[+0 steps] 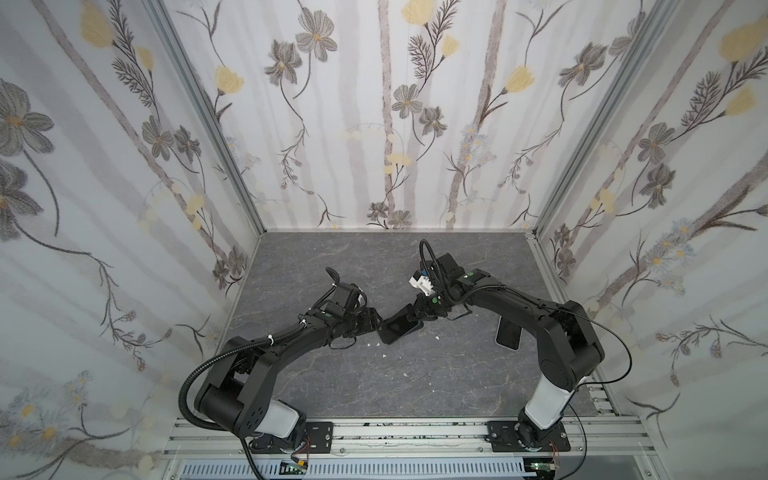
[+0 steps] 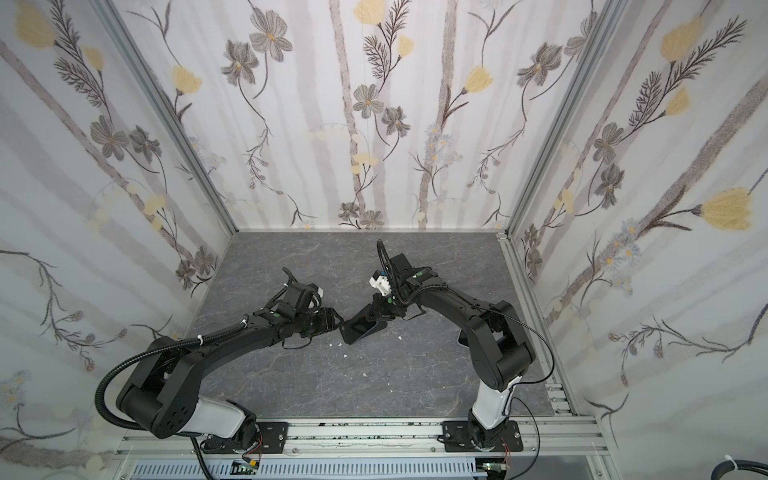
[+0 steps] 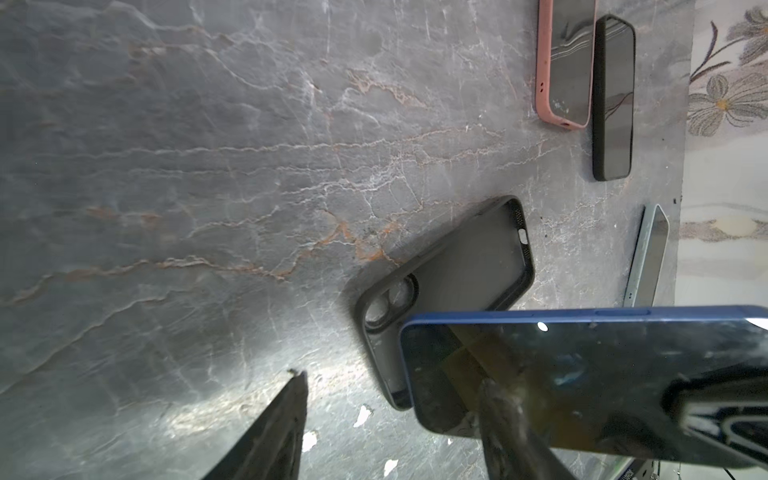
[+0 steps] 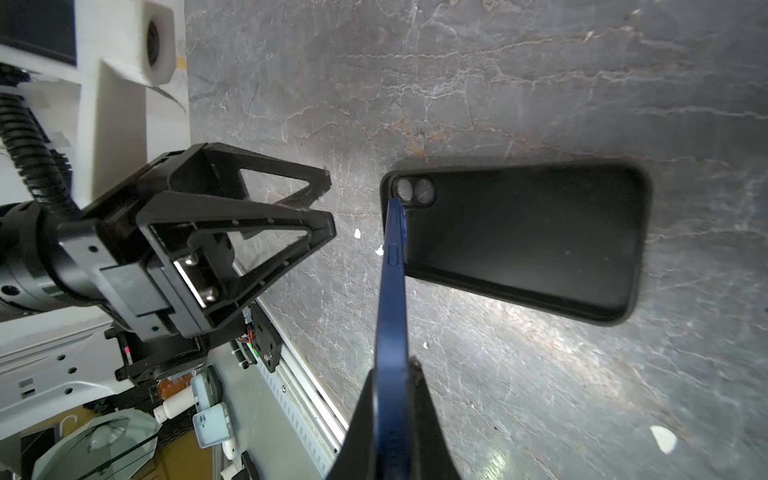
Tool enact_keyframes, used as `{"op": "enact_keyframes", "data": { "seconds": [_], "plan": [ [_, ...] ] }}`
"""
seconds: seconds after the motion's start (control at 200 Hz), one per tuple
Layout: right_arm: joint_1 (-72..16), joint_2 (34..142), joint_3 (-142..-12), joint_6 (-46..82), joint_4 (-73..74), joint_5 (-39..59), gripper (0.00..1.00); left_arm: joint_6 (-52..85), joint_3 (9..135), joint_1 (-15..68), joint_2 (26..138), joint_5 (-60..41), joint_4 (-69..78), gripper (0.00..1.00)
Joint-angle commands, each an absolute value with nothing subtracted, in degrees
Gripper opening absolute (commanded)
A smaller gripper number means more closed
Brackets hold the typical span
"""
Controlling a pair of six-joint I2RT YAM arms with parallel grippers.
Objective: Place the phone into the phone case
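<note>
Floral walls [image 1: 374, 104], grey marbled floor [image 1: 353, 374]

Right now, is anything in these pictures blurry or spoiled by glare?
Left wrist view: glare patch on the table, reflections on the blue phone. Right wrist view: the same kind of glare, and the phone's near edge is soft. Both top views: evenly lit.
</note>
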State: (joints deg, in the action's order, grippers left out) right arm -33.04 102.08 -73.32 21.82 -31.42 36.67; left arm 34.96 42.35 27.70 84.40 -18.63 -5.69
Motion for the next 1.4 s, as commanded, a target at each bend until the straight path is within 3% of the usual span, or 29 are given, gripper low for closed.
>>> {"op": "enact_keyframes", "data": {
  "seconds": [0.0,1.399],
  "plan": [
    [-33.08,103.26,-73.92,20.84,-30.32,38.01,0.0,35.96,43.24,27.88,85.56,-20.04,-3.63,0.64],
    [-29.95,107.06,-70.93,21.52,-26.89,42.3,0.0,36.82,42.76,29.95,90.78,-22.84,2.17,0.55]
  ]
}}
